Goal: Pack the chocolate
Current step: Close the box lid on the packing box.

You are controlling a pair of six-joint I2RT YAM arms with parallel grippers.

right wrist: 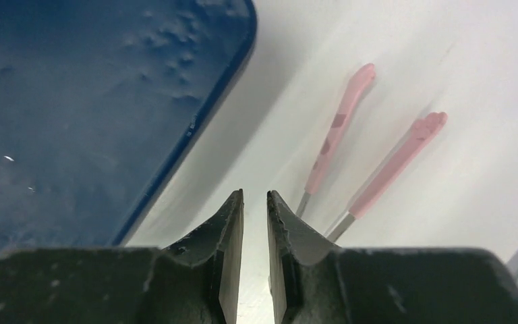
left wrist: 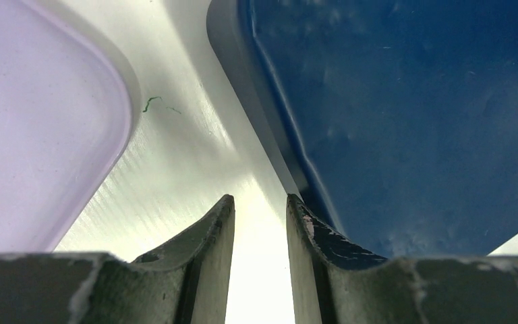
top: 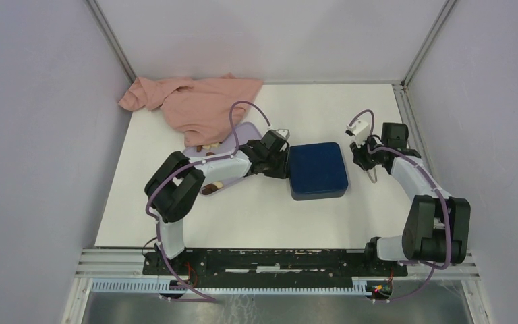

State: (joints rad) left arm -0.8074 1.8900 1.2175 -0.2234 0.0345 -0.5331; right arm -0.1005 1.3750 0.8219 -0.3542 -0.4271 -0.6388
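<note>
Right now the left gripper (left wrist: pixel 260 199) sits low over the table (top: pixel 256 216), in the strip between the lilac tray (left wrist: pixel 34 135) and the blue box (top: pixel 318 170). Its fingers are drawn close, a slim gap between them and nothing in it, and the right one is just at the box's left edge. The box sits mid-table, showing a closed blue top. Over on the other side, the right gripper (right wrist: pixel 255 194) is off the box's right edge, fingers pinched almost together with only a sliver of table showing between them, gripping nothing. Just beyond it lie the pink-tipped tongs (right wrist: pixel 334 135), arms spread and tips pointing away. Their metal ends slip behind the right finger, so it's impossible to tell whether they touch it. As for the chocolate (top: pixel 210 187), it's on the tray, to the left of the box: a few brown pieces by the near corner beside the left arm's elbow, and some cream ones up at the far edge, right against the pink cloth (top: pixel 195 101). That cloth is bunched in the far left corner and drapes over the tray's far end. The left arm crosses above the tray's middle and hides that part.
</note>
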